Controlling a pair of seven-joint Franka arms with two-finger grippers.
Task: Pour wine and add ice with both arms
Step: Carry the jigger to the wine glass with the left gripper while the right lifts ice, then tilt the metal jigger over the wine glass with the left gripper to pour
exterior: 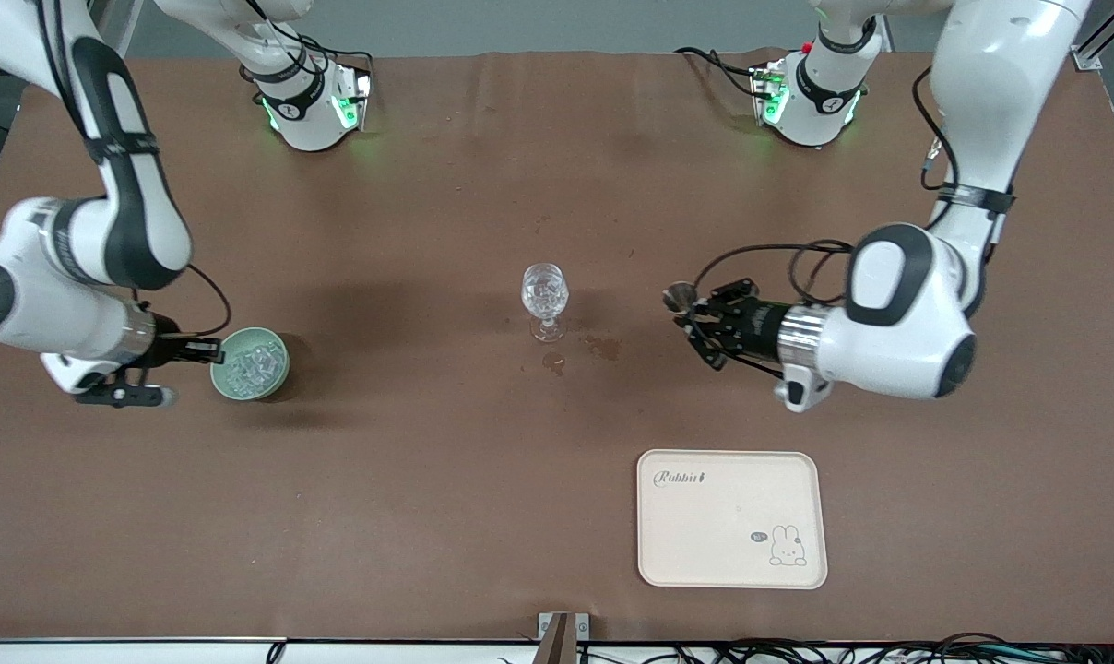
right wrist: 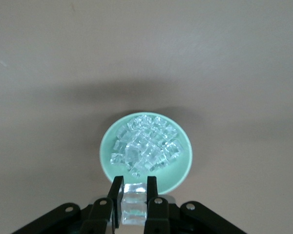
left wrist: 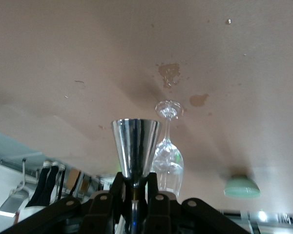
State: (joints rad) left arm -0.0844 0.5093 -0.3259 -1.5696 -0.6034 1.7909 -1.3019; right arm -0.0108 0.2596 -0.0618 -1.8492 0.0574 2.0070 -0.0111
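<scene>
A clear stemmed glass (exterior: 545,297) stands upright at mid-table. My left gripper (exterior: 692,315) is shut on the silver jigger (exterior: 677,296) and holds it above the table beside the glass, toward the left arm's end. In the left wrist view the jigger (left wrist: 135,148) stands between my gripper's (left wrist: 135,184) fingers, with the glass (left wrist: 168,161) past it. A pale green bowl (exterior: 250,364) heaped with ice (exterior: 253,362) sits toward the right arm's end. My right gripper (exterior: 208,350) is well above the bowl's rim. In the right wrist view it (right wrist: 134,190) is shut on one ice chunk (right wrist: 135,197) over the bowl's (right wrist: 180,178) edge.
A cream tray (exterior: 731,518) with a rabbit print lies nearer the front camera, toward the left arm's end. Wet stains (exterior: 601,348) mark the brown table next to the glass's foot. The green bowl also shows in the left wrist view (left wrist: 241,186).
</scene>
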